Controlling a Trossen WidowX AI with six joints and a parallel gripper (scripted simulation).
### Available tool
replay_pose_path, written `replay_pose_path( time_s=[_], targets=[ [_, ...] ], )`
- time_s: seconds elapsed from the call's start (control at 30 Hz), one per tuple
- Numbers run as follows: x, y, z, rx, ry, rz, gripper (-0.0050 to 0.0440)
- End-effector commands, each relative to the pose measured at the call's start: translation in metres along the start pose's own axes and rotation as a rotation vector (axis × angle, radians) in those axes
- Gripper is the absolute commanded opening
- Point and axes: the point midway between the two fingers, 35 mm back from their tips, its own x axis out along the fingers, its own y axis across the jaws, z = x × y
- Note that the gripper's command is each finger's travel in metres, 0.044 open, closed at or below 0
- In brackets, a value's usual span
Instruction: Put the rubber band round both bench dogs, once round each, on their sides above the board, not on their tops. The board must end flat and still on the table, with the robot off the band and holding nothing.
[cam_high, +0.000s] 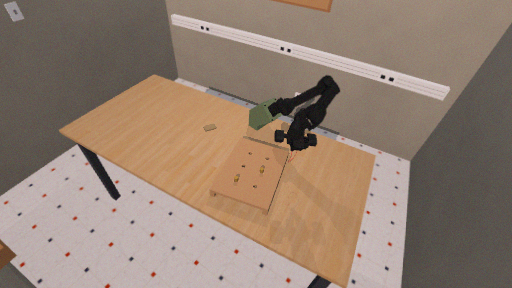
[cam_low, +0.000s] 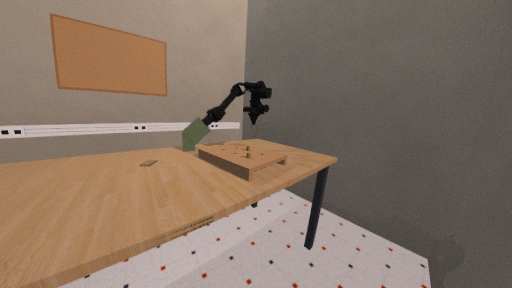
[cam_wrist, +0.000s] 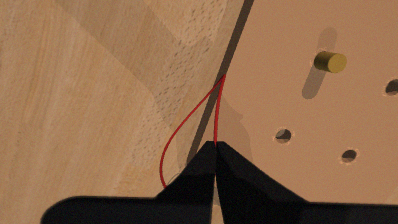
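Note:
The peg board (cam_high: 250, 172) lies flat on the table, with two short brass bench dogs (cam_high: 236, 177) (cam_high: 261, 170) standing near its middle. My gripper (cam_high: 295, 150) hangs in the air over the board's far right edge. It is shut on a thin red rubber band (cam_wrist: 185, 125), which dangles below the fingertips (cam_wrist: 216, 145) as a narrow loop. In the wrist view one bench dog (cam_wrist: 330, 61) stands on the board (cam_wrist: 320, 110) to the upper right, apart from the band. From the side, the gripper (cam_low: 254, 120) and the band (cam_low: 255, 131) hang well above the dogs (cam_low: 248, 151).
A small flat tan piece (cam_high: 209, 127) lies on the table left of the board. The arm's green base block (cam_high: 260, 116) stands just behind the board. The table's right edge is close to the board, and a wall stands behind the arm.

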Motion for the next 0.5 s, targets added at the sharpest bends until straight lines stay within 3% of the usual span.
replay_pose_path(
  time_s=[0.0,0.47],
  targets=[
    [0.000,-0.014,0.000,-0.126,0.010,0.022,-0.0050],
    [-0.003,-0.052,-0.003,-0.458,-0.009,0.034,-0.0050]
  ],
)
